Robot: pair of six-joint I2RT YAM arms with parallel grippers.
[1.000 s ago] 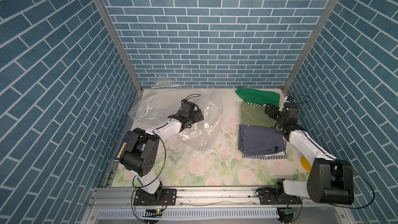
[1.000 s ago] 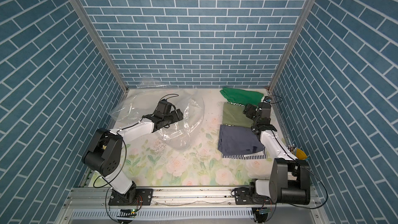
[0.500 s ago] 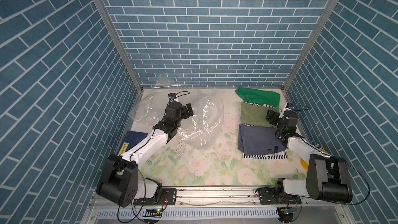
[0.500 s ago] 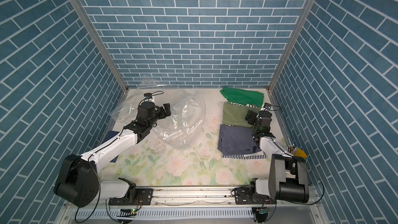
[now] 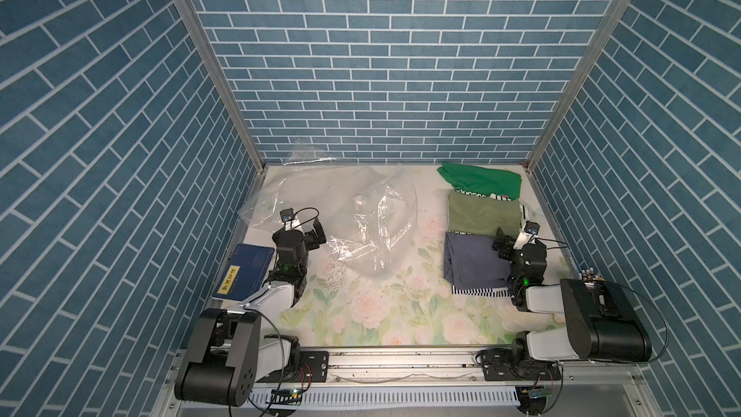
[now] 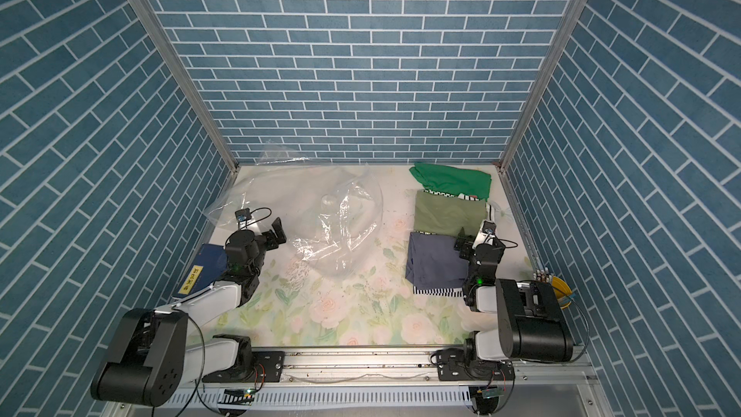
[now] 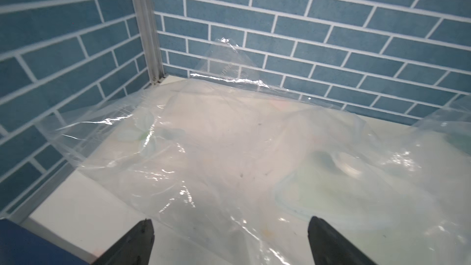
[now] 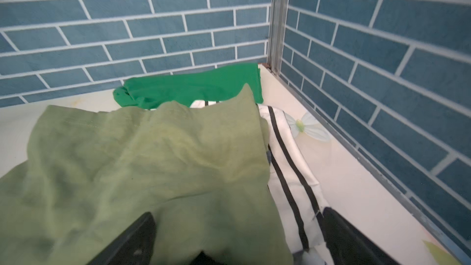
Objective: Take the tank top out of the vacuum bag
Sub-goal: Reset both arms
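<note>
Left claw (image 7: 229, 225) released, empty, at the bag's (image 5: 361, 226) near edge. The bag lies crumpled, far left on the desk (image 5: 361, 314). Right claw (image 8: 238, 216) released, empty, over the olive cloth (image 8: 142, 164).

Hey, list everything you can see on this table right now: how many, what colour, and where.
vacuum bag: one, clear, far left of the table, looks empty
valve: one, white, on the bag
bright green garment: one, green, far right corner
olive garment: one, olive green, just nearer than the bright green one
navy garment: one, dark blue, nearer again
striped fabric: count unclear, black and white, peeking from under the garments
book-like item: one, blue with a yellow label, left edge
yellow object: one, yellow, right edge, mostly hidden
tablecloth: one, pale floral, covering the table
left tool: one, black, open, at the bag
right tool: one, black, open, over the olive garment
</note>
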